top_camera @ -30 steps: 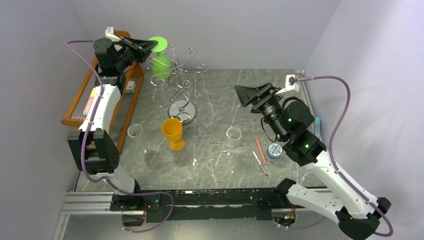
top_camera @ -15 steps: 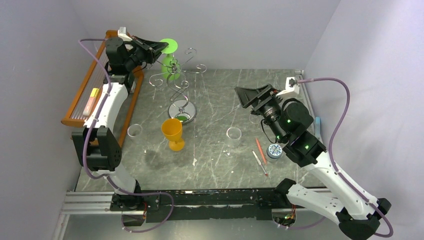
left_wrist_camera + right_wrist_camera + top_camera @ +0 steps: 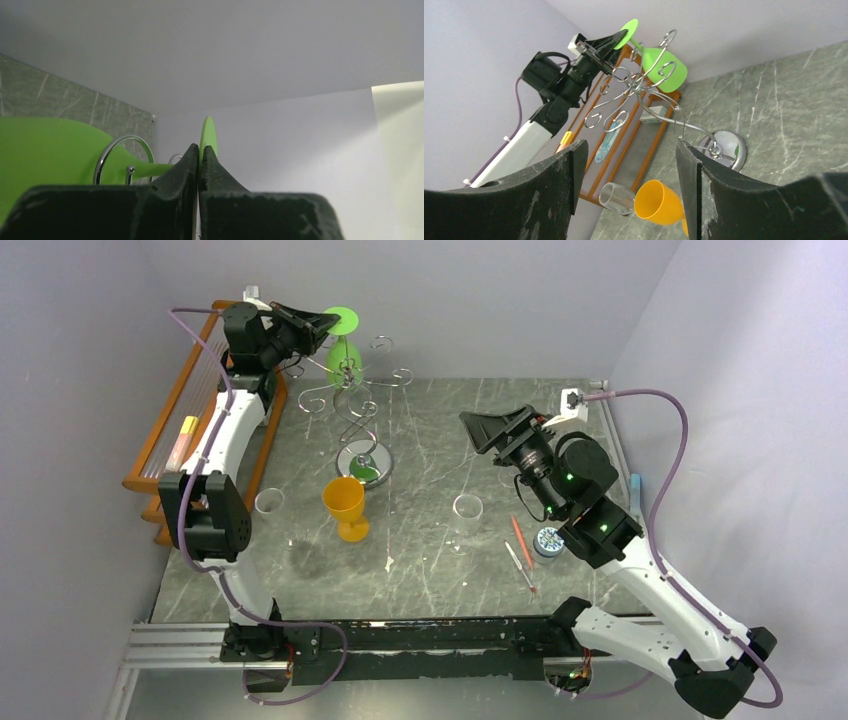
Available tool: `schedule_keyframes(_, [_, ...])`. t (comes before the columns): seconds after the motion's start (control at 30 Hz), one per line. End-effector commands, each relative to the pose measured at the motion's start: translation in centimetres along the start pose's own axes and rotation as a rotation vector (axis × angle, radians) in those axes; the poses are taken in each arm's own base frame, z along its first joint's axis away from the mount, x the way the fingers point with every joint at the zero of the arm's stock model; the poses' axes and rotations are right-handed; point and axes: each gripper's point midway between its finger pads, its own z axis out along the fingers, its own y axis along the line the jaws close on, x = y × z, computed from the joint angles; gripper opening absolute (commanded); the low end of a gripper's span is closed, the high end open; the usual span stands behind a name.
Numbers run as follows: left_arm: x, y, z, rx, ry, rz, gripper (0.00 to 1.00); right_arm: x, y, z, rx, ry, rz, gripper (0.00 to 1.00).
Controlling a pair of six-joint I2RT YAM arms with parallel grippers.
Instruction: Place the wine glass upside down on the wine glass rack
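My left gripper [image 3: 318, 328] is shut on the round foot of a green wine glass [image 3: 343, 358], held upside down among the hook arms at the top of the silver wine glass rack [image 3: 364, 415]. In the left wrist view the foot [image 3: 207, 135] is pinched edge-on between my fingertips, with the stem and bowl [image 3: 45, 150] to the left behind a rack hook [image 3: 122, 152]. My right gripper [image 3: 485, 428] is open and empty, raised above the table right of the rack. The right wrist view shows the green glass [image 3: 664, 67] within the rack's hooks [image 3: 639, 82].
An orange wine glass [image 3: 345, 505] stands in front of the rack's mirrored base [image 3: 365, 465]. Two clear cups [image 3: 269, 502] [image 3: 467, 510] stand on the table. An orange wooden slatted rack [image 3: 200, 405] sits at the left. Pens [image 3: 520, 550] and a small round tin [image 3: 547, 540] lie at the right.
My left gripper has carried the green glass slightly rightward among the rack's top hooks. My right gripper has shifted slightly left.
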Motion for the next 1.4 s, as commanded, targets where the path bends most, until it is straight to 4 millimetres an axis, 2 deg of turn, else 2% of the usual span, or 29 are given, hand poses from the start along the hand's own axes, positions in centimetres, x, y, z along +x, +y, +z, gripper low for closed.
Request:
schedule_keyframes(0.0, [-0.6, -1.2, 0.7, 0.021, -0.026, 0.011, 0.05, -0.2, 0.8, 0.1, -0.049, -0.014, -0.016, 0.69])
schedule_keyframes(0.2, [-1.5, -0.4, 0.6, -0.017, -0.079, 0.02, 0.05, -0.3, 0.6, -0.1, -0.04, -0.017, -0.018, 0.69])
schedule_keyframes(0.53, [-3.3, -0.1, -1.0, -0.07, -0.156, 0.079, 0.05, -0.2, 0.0, -0.4, -0.018, -0.018, -0.021, 0.69])
schedule_keyframes(0.73, [-4.1, -0.6, -2.1, -0.075, -0.163, 0.099, 0.1, -0.3, 0.0, -0.6, -0.018, -0.019, -0.016, 0.69])
schedule_keyframes(0.83, [-4.3, -0.2, -2.7, -0.11, -0.167, 0.109, 0.13, -0.3, -0.1, -0.7, -0.017, -0.018, -0.011, 0.69])
schedule_keyframes(1.1, [-4.3, 0.9, -3.6, -0.162, -0.147, 0.163, 0.28, -0.2, -0.2, -0.8, -0.012, -0.018, -0.002, 0.69])
schedule_keyframes(1.33, [-4.1, 0.3, -4.8, -0.198, -0.136, 0.255, 0.46, -0.1, -0.6, -1.0, 0.005, -0.013, 0.0, 0.69])
schedule_keyframes(1.37, [-4.6, 0.4, -5.2, -0.213, -0.145, 0.27, 0.48, -0.2, -0.7, -1.0, 0.01, -0.013, 0.0, 0.69])
